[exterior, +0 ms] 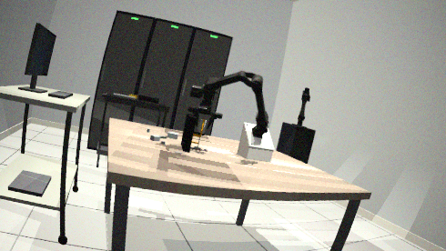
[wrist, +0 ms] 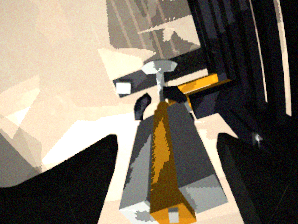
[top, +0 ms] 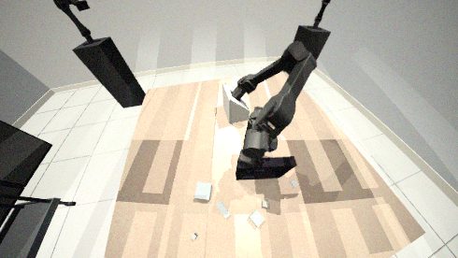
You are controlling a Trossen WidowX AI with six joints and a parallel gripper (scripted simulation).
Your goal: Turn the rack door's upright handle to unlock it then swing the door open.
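The black rack frame (top: 266,166) (exterior: 187,133) stands on the table. In the wrist view its ribbed dark side fills the right (wrist: 240,60). The door handle, grey with an orange strip (wrist: 161,145) (exterior: 202,127), points up towards the wrist camera. My gripper (wrist: 166,140) is open, one finger on each side of the handle, with a visible gap on both sides. In the top view the arm hides the fingers and handle. A dark bar (wrist: 135,80) runs from the rack behind the handle; whether it is the door, and its angle, I cannot tell.
Grey blocks lie near the rack, including a larger one (top: 203,192), a tilted square one (top: 256,219) and a thin one (top: 222,209). The arm's base stands on a white box (top: 237,114) (exterior: 256,151). Black pedestals (top: 109,72) (exterior: 296,141) stand beyond the table (exterior: 273,186).
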